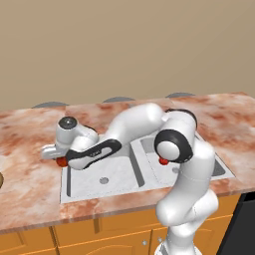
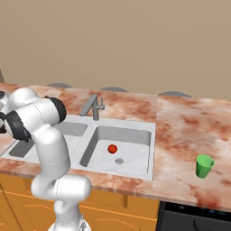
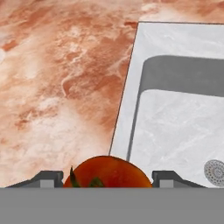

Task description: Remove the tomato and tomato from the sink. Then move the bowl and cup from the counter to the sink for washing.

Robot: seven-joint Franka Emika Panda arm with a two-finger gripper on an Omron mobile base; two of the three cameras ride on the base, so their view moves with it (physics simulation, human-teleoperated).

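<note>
I hold one tomato [image 3: 108, 172] in the end effector [image 3: 108, 180] above the sink's [image 1: 99, 195] left rim. The second tomato [image 2: 112, 149] remains in the right basin; cup [image 2: 204, 166] waits on the worktop [image 2: 180, 126].

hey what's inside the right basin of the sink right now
One bright red tomato lies on the floor of the sink's right basin, beside the round drain. The near wall hides the front strip of the floor.

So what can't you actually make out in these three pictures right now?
- Round tan-brown bowl: left base view, cut off by the left edge.
- Darker orange-red tomato: hand view, lower half cut off.
- Brighter red tomato: left base view, mostly behind the arm's elbow.
</note>
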